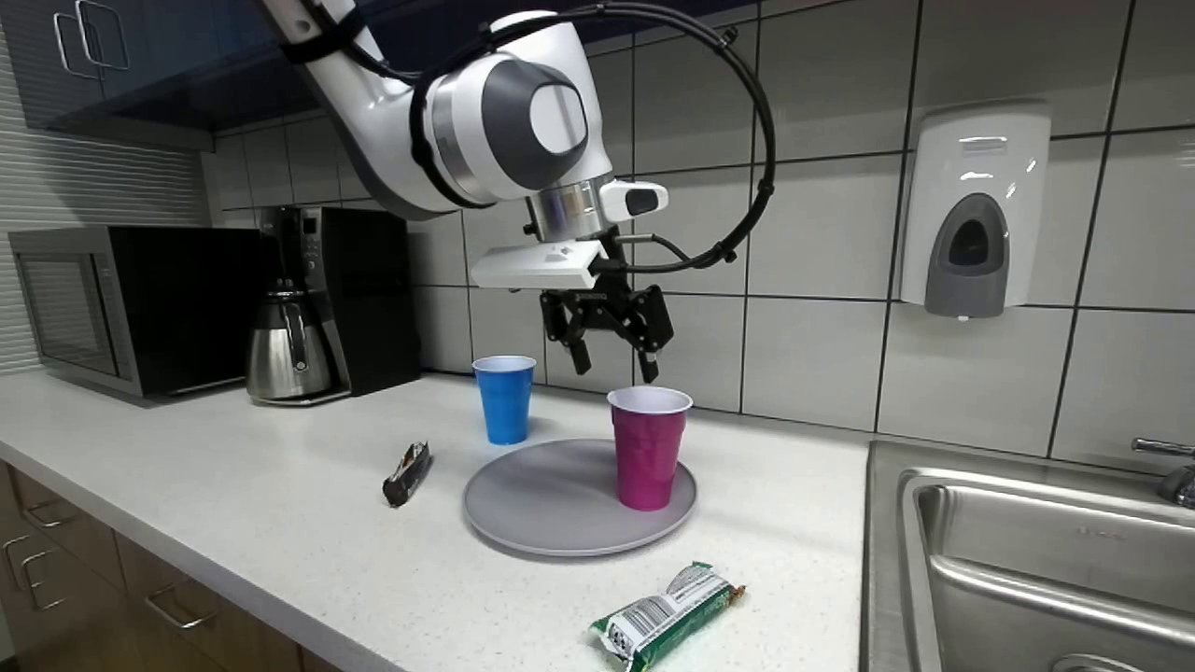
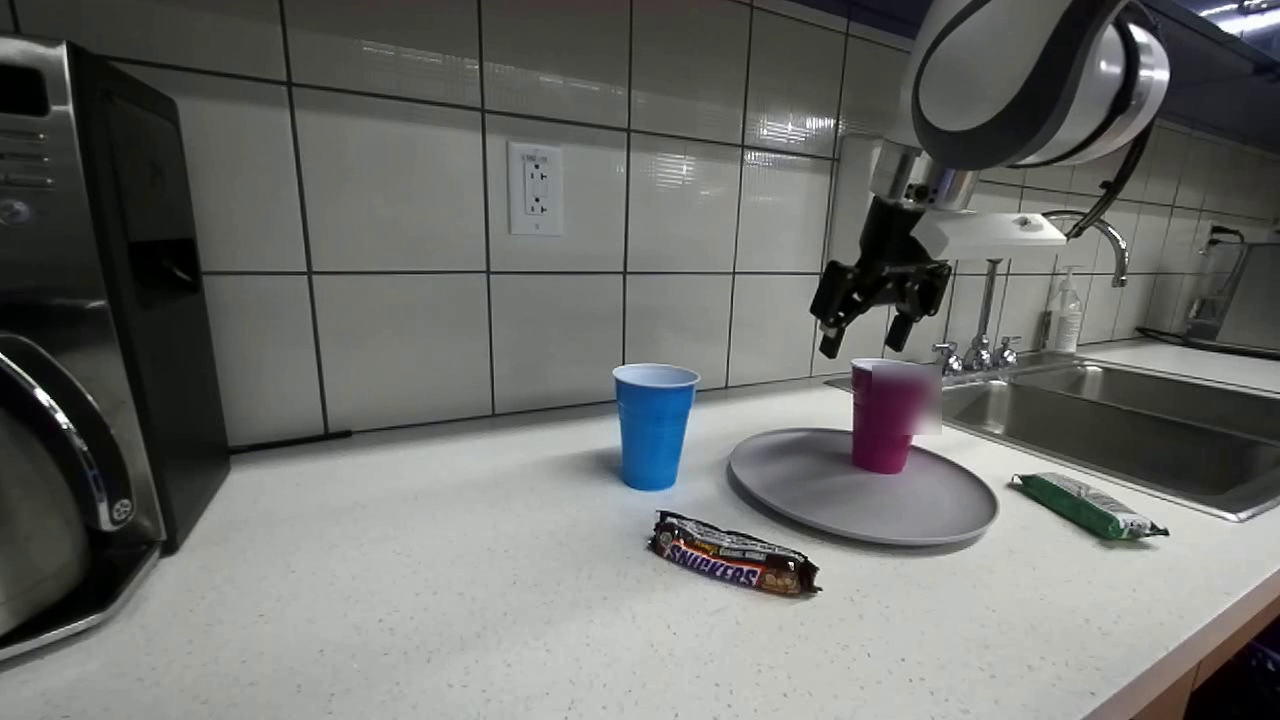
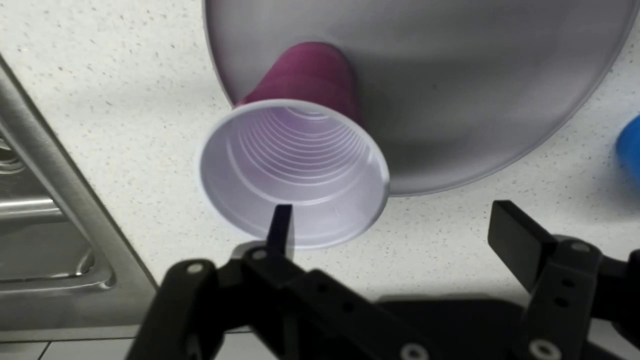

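My gripper [image 1: 614, 364] is open and empty above the counter, near the back wall. A magenta cup [image 1: 647, 457] with a white inside stands upright on a round grey plate [image 1: 537, 504]. The fingertips are close above the cup's rim in both exterior views. In the wrist view, one finger of the gripper [image 3: 392, 210] overlaps the rim of the cup [image 3: 312, 75]; the other is over bare counter. A blue cup [image 2: 652, 430] stands upright beside the plate. A Snickers bar [image 2: 733, 555] and a green-wrapped bar [image 2: 1088, 505] lie on the counter on opposite sides of the plate.
A steel sink [image 1: 887, 560] is set into the counter, with a faucet [image 2: 988, 310] behind it. A coffee maker [image 1: 359, 299] with a steel carafe and a microwave [image 1: 140, 308] stand at the opposite end. A soap dispenser [image 1: 980, 205] hangs on the tiled wall.
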Robot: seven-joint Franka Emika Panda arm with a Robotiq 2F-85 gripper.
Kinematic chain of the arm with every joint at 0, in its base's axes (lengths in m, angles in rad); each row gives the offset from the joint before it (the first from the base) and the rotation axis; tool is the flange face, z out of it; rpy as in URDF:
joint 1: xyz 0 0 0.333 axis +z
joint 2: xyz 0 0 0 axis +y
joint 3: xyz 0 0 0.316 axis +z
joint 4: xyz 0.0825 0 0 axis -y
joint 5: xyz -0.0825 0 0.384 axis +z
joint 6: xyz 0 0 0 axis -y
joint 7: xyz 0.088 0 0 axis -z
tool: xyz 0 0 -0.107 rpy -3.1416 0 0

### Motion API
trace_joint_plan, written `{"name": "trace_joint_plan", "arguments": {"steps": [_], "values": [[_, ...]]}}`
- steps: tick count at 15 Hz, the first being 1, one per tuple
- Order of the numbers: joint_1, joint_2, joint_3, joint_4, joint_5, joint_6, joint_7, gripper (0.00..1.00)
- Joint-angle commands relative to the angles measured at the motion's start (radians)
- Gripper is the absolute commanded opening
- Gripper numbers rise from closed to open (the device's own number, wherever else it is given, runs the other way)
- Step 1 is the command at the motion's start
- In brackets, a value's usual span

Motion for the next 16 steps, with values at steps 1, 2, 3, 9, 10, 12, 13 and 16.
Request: {"name": "trace_joint_plan", "arguments": {"steps": [1,2,3,9,10,12,13,16], "values": [[-0.015,0.038,0.003,0.044,0.034,-0.006,-0.047,1.0],[-0.016,0.046,0.003,0.051,0.038,-0.01,-0.05,1.0],[-0.017,0.054,0.004,0.056,0.044,-0.013,-0.055,1.0],[-0.018,0.092,0.005,0.077,0.052,-0.024,-0.07,1.0],[-0.018,0.095,0.006,0.08,0.054,-0.027,-0.072,1.0],[-0.018,0.101,0.007,0.081,0.054,-0.03,-0.074,1.0],[-0.018,0.103,0.008,0.081,0.055,-0.032,-0.076,1.0],[-0.02,0.104,0.012,0.076,0.062,-0.035,-0.094,0.66]]}}
